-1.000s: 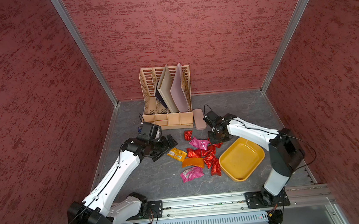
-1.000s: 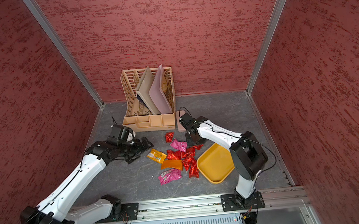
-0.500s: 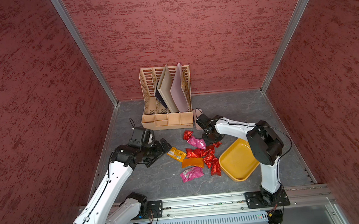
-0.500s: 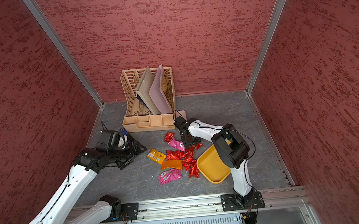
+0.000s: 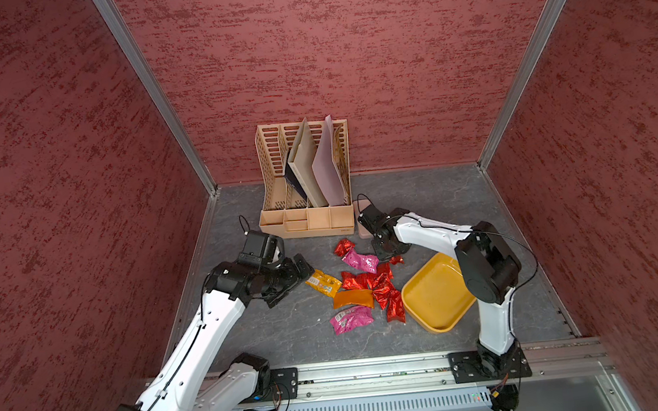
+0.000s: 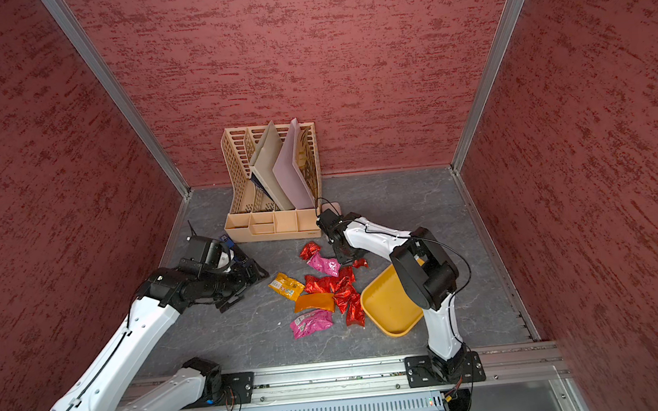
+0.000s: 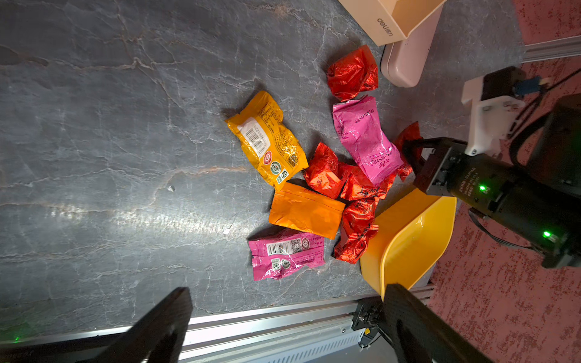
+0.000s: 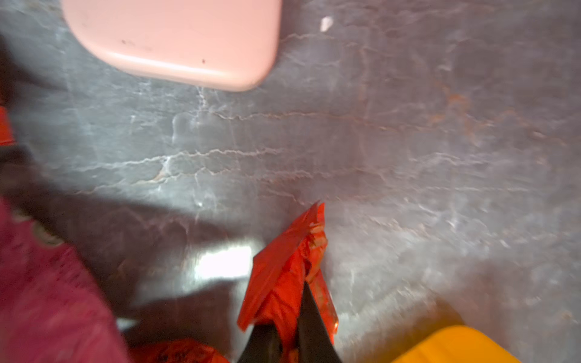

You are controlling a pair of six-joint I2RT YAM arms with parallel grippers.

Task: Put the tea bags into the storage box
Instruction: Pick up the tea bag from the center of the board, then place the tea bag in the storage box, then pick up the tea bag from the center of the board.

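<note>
Right hand [image 8: 287,330] pinches a red tea bag [image 8: 283,267] at one o'clock of the tea bags [image 5: 367,283] on the desk [image 5: 290,333]; left hand [image 5: 291,282] gapes wide at nine; storage box [image 5: 437,299] lies at four.

A: Red, rough-textured walls [image 5: 345,48] box you in on three sides, with silver metal posts [image 5: 152,91] climbing both back corners.

B: Under you is a dark grey marbled worktop [image 5: 421,197] with pale veins, and a streak of glare [image 7: 151,220] runs across it. An aluminium rail [image 5: 376,370] lines your near edge.
</note>
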